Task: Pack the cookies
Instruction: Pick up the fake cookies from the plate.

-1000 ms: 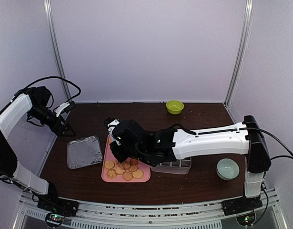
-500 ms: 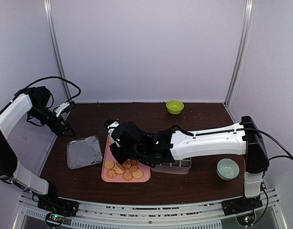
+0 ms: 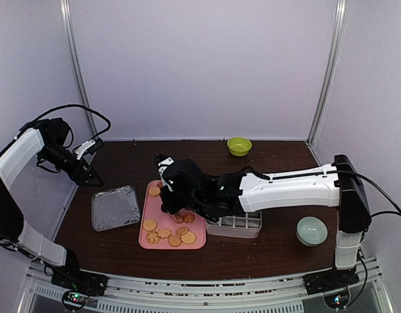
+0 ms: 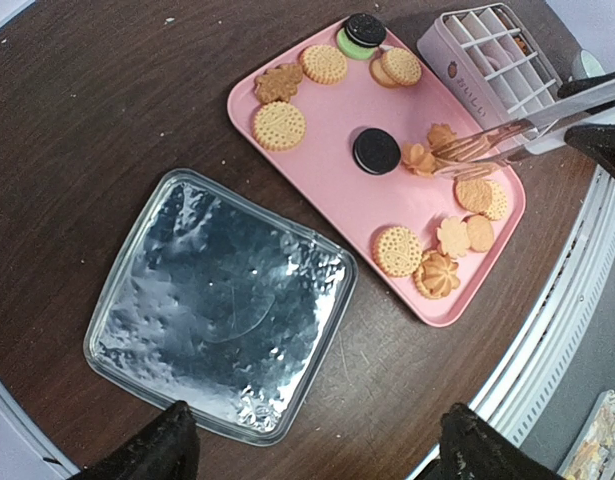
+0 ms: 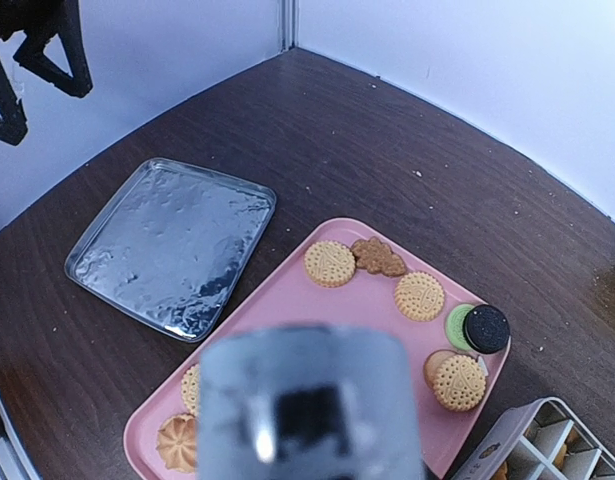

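The cookies (image 3: 174, 233) lie scattered on a pink tray (image 3: 150, 207): tan round and flower-shaped ones, plus black ones (image 4: 376, 151). My right gripper (image 3: 172, 190) hangs over the tray's middle, shut on metal tongs (image 4: 507, 143). The tong tips sit low among small tan cookies (image 4: 439, 138); I cannot tell whether one is pinched. In the right wrist view the blurred tongs (image 5: 307, 400) hide the jaws; cookies (image 5: 330, 263) show on the tray's far side. My left gripper (image 4: 317, 450) is open, high over the foil tray (image 4: 222, 320), holding nothing.
A white compartment box (image 3: 234, 226) stands against the pink tray's right side. The foil tray (image 3: 115, 207) lies left of the pink tray. A green bowl (image 3: 239, 145) is at the back, a pale bowl (image 3: 311, 230) at the right front.
My right gripper with the tongs has shifted right and slightly back over the pink tray, uncovering a cookie at its back left corner. The left arm has not moved.
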Tool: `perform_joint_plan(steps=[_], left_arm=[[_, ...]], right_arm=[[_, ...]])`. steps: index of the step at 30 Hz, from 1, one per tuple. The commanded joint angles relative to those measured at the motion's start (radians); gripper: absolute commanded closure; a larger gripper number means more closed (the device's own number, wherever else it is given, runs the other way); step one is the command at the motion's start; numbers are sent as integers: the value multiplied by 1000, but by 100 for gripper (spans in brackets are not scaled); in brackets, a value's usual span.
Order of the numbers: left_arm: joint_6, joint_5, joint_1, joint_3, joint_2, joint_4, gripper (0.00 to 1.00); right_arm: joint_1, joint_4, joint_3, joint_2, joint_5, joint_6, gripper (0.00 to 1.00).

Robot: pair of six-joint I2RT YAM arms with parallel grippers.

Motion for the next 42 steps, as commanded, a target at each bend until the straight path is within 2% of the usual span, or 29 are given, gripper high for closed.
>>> perform_joint_plan(steps=[1,9,19,23,30,42], left_arm=[[4,8,9,6,-11,8,14],[4,7,8,9,-13,8,14],[2,12,9,15,-10,6,15],[2,15,9,20,-9,3,15],[5,12,9,20,-10,0,15],[8,19,8,22,-6,-1,15]], right_arm=[[-11,7,-15,-48,15,-11,81],[-24,5,-16,-69,3,-2,92],[-41,31,-61,-158,-70,29,95],[-48,30,-81,-158,-71,44,99],[-75,15,-94,-219,-50,28,100],[-172,16,-348,-489,-6,48,100]])
